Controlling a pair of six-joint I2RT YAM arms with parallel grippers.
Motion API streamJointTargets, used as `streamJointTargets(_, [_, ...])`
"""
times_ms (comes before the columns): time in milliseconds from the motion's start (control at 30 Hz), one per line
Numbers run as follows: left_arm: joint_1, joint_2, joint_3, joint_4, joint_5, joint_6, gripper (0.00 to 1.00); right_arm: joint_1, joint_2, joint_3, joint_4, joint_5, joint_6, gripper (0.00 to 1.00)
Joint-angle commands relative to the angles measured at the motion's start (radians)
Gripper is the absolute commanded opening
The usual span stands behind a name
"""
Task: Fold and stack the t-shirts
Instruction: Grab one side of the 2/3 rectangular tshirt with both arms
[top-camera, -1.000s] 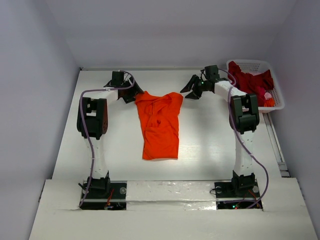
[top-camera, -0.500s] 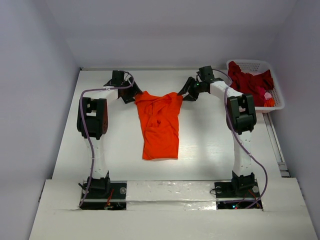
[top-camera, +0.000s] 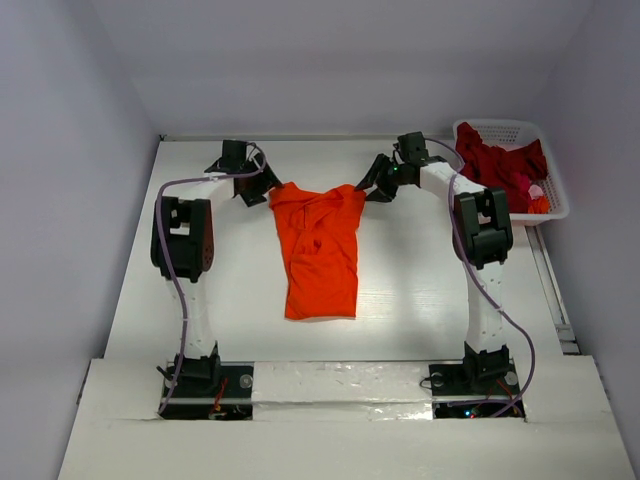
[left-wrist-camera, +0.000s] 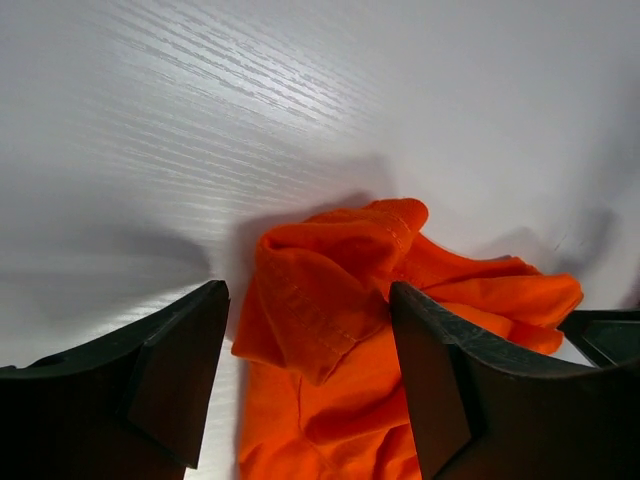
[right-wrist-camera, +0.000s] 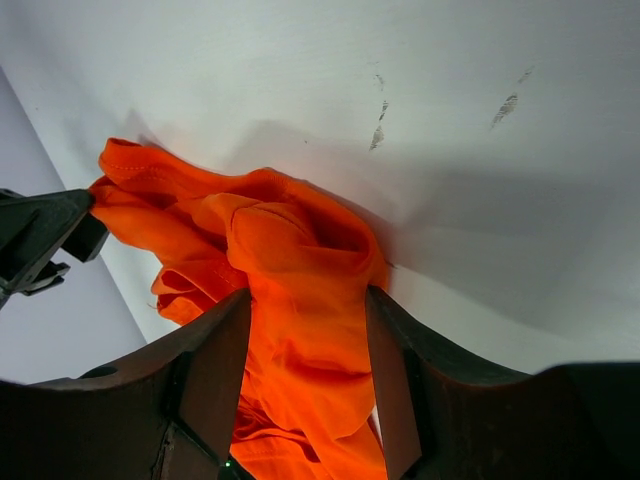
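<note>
The bright orange t-shirt (top-camera: 320, 250) lies crumpled lengthwise in the middle of the white table, collar end towards the back. My left gripper (top-camera: 264, 190) is at its back left shoulder. In the left wrist view the gripper (left-wrist-camera: 308, 375) is open, with the bunched sleeve (left-wrist-camera: 325, 300) between the jaws and a gap on the left side. My right gripper (top-camera: 362, 187) is at the back right shoulder. In the right wrist view this gripper (right-wrist-camera: 305, 375) is open astride a thick fold of orange cloth (right-wrist-camera: 290, 260) that fills the gap. A dark crimson t-shirt (top-camera: 495, 158) lies heaped in the basket.
The white latticed basket (top-camera: 497, 124) stands at the back right corner, with small pink and orange items (top-camera: 535, 197) beside the crimson cloth. The back wall runs close behind both grippers. Both arm bases sit at the near table edge.
My right gripper has moved left and down onto the orange t-shirt's right shoulder, then stayed. The left gripper has barely shifted. The shirt lies as before.
</note>
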Motion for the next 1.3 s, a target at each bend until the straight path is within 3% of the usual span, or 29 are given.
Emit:
streamJointTargets(0, [0.019, -0.111, -0.037, 0.058, 0.013, -0.016, 0.62, 0.016, -0.001, -0.004, 0.033, -0.011, 0.006, 0.55])
streamJointTargets(367, [0.089, -0.108, -0.235, 0.289, 0.145, -0.12, 0.6, 0.016, -0.005, -0.013, 0.034, -0.017, 0.002, 0.55])
streamJointTargets(967, [0.107, -0.005, -0.264, 0.437, 0.304, -0.188, 0.59, 0.016, -0.009, -0.012, 0.022, -0.008, -0.007, 0.54])
streamJointTargets(1067, [0.107, -0.002, -0.269, 0.44, 0.307, -0.188, 0.57, 0.016, -0.009, -0.012, 0.021, -0.008, -0.006, 0.54])
streamJointTargets(1200, [0.107, -0.004, -0.274, 0.443, 0.307, -0.192, 0.41, 0.016, -0.006, -0.007, 0.019, -0.01, -0.007, 0.54])
streamJointTargets(1267, [0.107, 0.001, -0.274, 0.449, 0.31, -0.195, 0.4, 0.016, -0.006, -0.006, 0.019, -0.011, -0.007, 0.54])
